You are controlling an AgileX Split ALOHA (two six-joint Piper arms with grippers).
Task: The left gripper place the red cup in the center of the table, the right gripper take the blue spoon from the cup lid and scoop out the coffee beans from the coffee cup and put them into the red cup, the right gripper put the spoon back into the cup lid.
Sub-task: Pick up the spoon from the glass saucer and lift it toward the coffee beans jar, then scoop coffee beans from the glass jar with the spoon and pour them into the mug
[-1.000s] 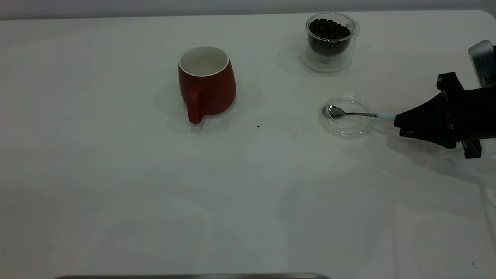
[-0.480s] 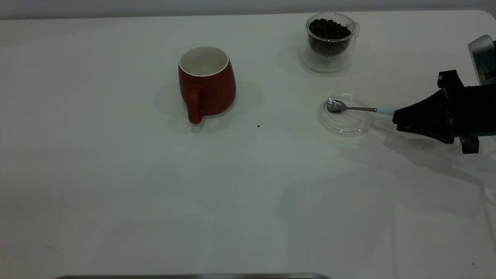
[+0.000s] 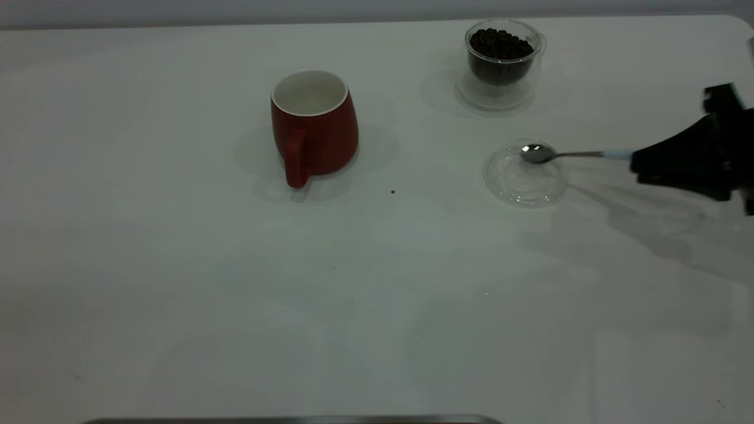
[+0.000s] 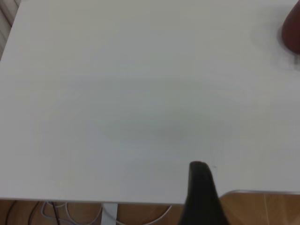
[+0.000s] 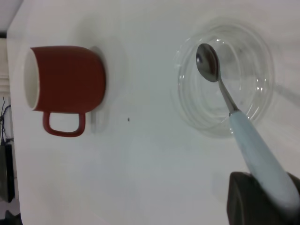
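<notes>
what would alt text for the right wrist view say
A black claw grips the pale blue handle of a small metal teaspoon, its bowl over a round clear glass lid on a white table. Apart from them stands a dark red ceramic mug.

A bare test room, more lab than kitchen: a plain white bench (image 3: 235, 294) holds only a few set props, a red cup (image 3: 315, 126), a glass cup (image 3: 500, 65) of coffee beans (image 3: 499, 42) and a lid (image 3: 524, 176). Past the bench edge, loose cables (image 4: 56, 211) trail over a wood floor (image 4: 262, 208).
</notes>
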